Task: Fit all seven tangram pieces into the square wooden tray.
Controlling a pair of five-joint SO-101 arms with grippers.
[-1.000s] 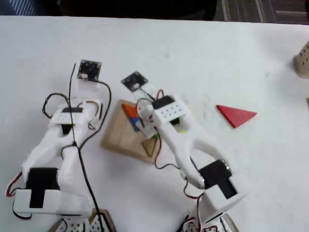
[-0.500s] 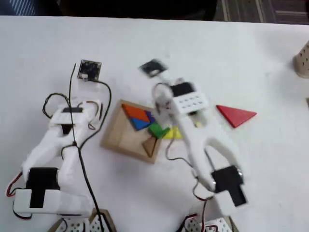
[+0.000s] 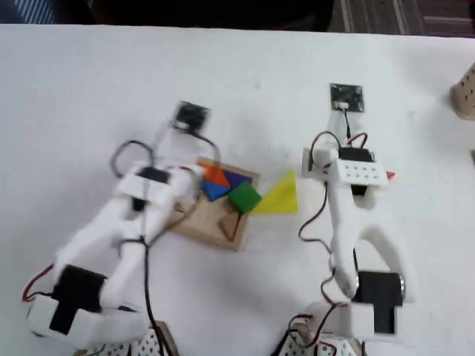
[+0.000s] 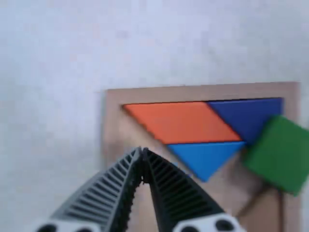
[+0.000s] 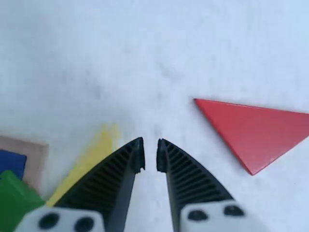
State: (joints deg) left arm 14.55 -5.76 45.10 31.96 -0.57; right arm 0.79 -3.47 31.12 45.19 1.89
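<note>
counter: white counter, carries everything.
tray: square wooden tray, centre-left of the high view, set cornerwise. Partly filled, with bare floor in its lower half.
yellow: large yellow triangle, flat on the counter just right of the tray.
red: large red triangle, flat on the counter right of centre, well apart from the tray.
seated pieces: orange parallelogram, dark blue triangle and light blue triangle, packed along the tray's upper edge.
green: green square, at the tray's right corner. Looks perched, not seated flat.
left end effector: jaws closed tip to tip, empty, over the tray's upper-left part.
right end effector: jaws a slit apart, empty, above bare counter between yellow and red.
handling (my read): thin rigid painted wood, light, probably slick, not fragile. Lying flat, the pieces offer little edge to pinch.
grip (my read): open wider and pinch across two edges near a narrow corner of a big triangle. Otherwise slide it to the tray.
</note>
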